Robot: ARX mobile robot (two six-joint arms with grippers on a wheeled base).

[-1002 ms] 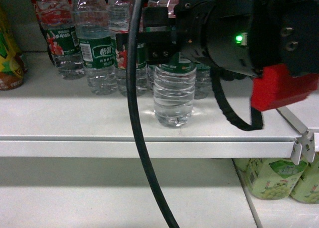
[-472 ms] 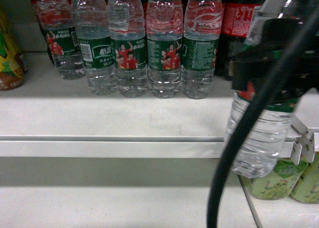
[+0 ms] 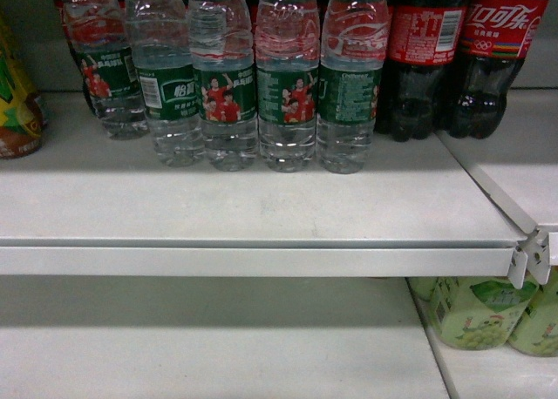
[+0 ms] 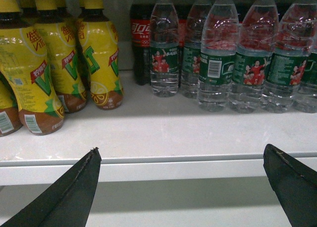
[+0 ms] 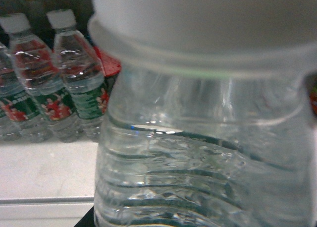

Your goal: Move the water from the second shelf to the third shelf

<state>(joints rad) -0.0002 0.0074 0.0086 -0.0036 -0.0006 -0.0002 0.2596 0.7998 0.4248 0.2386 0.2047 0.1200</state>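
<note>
Five green-labelled water bottles (image 3: 227, 94) stand in a row at the back of the white shelf (image 3: 261, 207), leaving its front strip bare up to the edge. The left gripper (image 4: 181, 187) hangs spread wide before that edge, holding nothing. The water bottle (image 5: 208, 152) fills the right wrist view, blurred; the right gripper's fingers are hidden, but it holds the bottle.

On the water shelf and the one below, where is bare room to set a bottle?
Free: the front strip of the shelf ahead of the water bottles, and the lower shelf left of the green cans. Crowded: the back row, water beside cola.
</note>
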